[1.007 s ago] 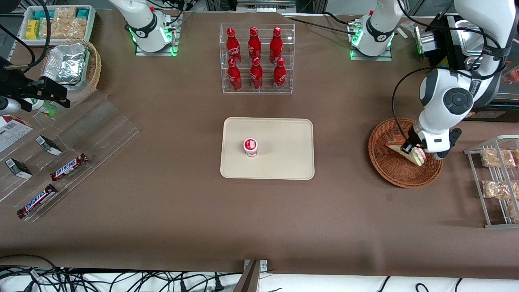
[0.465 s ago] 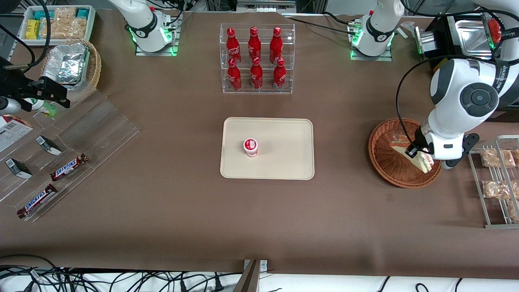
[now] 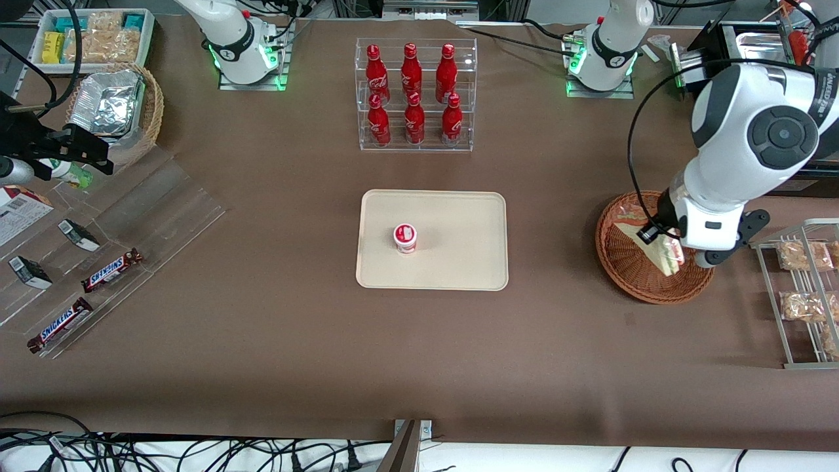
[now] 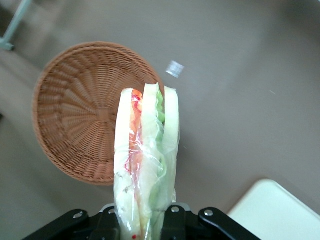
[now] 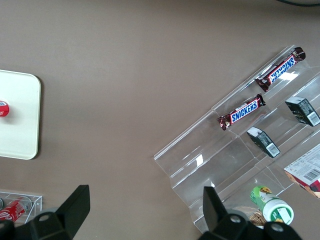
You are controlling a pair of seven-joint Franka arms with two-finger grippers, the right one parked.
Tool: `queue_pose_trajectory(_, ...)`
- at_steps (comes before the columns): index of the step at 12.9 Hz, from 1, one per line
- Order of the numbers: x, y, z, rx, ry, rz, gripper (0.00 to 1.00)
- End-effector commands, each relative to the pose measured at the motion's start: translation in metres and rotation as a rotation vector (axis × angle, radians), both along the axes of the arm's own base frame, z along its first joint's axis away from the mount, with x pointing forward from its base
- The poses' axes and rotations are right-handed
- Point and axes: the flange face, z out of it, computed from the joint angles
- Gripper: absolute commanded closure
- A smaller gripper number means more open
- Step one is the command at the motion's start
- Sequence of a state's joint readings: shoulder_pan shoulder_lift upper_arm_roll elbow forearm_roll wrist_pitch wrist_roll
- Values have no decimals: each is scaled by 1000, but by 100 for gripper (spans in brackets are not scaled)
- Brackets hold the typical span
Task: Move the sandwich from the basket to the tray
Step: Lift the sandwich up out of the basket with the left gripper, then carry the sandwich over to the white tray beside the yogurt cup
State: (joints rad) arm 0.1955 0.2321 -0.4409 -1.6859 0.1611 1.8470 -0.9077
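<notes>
The left arm's end effector (image 4: 145, 222) holds the triangle-shaped white bread sandwich in clear wrap (image 4: 145, 165) tight between its fingers. The sandwich (image 3: 645, 242) hangs in the air above the round reddish-brown wicker basket (image 3: 629, 278). The flat cream tray (image 3: 459, 262) sits on the brown desk (image 3: 295, 341), well apart, with a small red-and-white cup (image 3: 405, 237) on it.

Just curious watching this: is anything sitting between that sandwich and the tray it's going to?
No. The hand holds the sandwich above the basket; bare table leads to the tray. A small cup stands on it.
</notes>
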Motion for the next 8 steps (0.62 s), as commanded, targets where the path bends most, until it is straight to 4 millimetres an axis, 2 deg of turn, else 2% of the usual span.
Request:
queue_pose_trajectory(1,2,-50,7,-68,22,-147,100)
queue_pose_trajectory(5,-8,-120,-6,-116,28,-463,100)
queue_pose_trajectory(8,-17,-163,-21,-135,17,-559,100)
